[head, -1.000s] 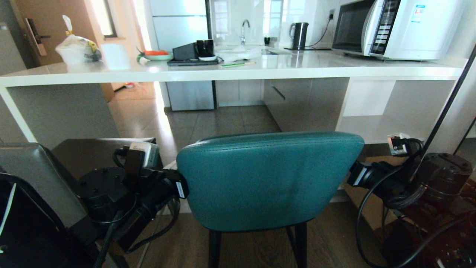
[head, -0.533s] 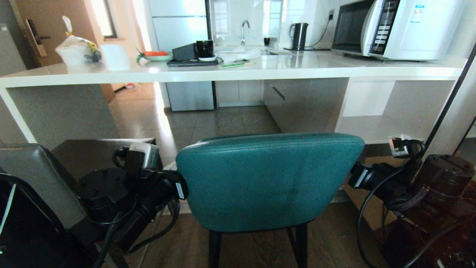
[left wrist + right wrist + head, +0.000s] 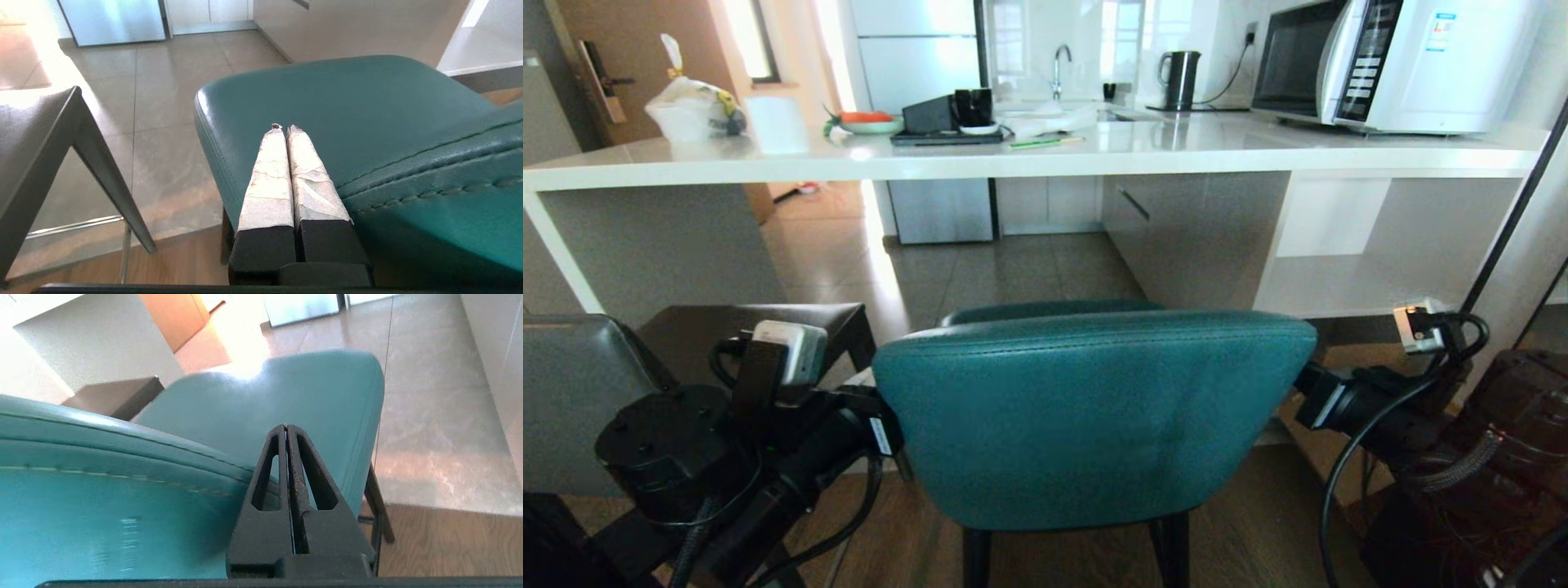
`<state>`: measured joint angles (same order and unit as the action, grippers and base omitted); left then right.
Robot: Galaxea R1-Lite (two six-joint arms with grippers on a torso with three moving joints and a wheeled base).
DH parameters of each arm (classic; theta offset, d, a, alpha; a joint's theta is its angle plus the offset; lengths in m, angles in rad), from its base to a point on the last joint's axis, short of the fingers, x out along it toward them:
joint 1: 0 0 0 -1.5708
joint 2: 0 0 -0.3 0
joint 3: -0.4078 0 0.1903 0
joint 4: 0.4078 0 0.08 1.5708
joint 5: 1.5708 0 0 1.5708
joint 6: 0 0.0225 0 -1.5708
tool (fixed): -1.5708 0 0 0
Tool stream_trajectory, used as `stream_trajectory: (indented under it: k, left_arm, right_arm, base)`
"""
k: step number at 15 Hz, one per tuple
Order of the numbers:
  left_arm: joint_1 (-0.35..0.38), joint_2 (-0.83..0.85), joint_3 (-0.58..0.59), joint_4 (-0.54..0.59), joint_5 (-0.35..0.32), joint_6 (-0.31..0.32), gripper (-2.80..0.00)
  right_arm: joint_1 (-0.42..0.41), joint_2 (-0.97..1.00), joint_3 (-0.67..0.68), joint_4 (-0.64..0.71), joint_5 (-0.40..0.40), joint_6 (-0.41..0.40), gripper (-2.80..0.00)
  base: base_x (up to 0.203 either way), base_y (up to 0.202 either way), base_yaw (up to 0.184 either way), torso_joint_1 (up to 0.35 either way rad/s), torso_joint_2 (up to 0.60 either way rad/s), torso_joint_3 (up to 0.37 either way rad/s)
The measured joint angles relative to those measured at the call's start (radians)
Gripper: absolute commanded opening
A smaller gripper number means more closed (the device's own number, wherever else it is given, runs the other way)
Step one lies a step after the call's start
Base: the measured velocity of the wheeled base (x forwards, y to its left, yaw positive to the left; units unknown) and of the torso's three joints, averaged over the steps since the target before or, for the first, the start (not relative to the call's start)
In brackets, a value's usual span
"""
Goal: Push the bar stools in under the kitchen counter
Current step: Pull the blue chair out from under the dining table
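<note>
Grey square-backed leather stool w/ dark seat (image 3: 572, 392) at 9 o'clock. Left gripper (image 3: 282, 130) pinched closed, empty, at rounded teal padded stool (image 3: 1094, 416) back's left edge; right gripper (image 3: 287, 428) likewise, at 3 o'clock edge. Glossy white slab counter (image 3: 1029, 155) at 12.

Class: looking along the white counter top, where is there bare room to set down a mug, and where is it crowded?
Bare: the kitchen counter's front strip between the green pen and the microwave. Crowded: the left end, with a tied bag, paper roll, plate and black tray.
</note>
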<state>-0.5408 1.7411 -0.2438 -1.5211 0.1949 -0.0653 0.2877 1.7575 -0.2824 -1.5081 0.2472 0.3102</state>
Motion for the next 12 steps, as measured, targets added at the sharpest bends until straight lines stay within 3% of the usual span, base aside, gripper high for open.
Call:
stream_trajectory:
  k: [6, 9, 12]
  left_arm:
    - [-0.056, 0.034, 0.007, -0.012, 0.012, 0.000, -2.80]
    - [0.035, 0.037, 0.020, 0.002, 0.000, 0.003, -2.80]
    - [0.074, 0.038, 0.014, 0.000, 0.010, 0.002, -2.80]
  right_arm:
    - [-0.044, -0.022, 0.017, 0.006, -0.011, -0.001, -2.80]
    - [-0.065, -0.033, 0.050, -0.002, -0.002, -0.002, -2.80]
    - [-0.067, -0.042, 0.063, 0.002, -0.008, -0.006, -2.80]
  base:
    - [0.000, 0.000, 0.000, 0.000, 0.00, 0.000]
    - [0.000, 0.000, 0.000, 0.000, 0.00, 0.000]
    - [0.000, 0.000, 0.000, 0.000, 0.00, 0.000]
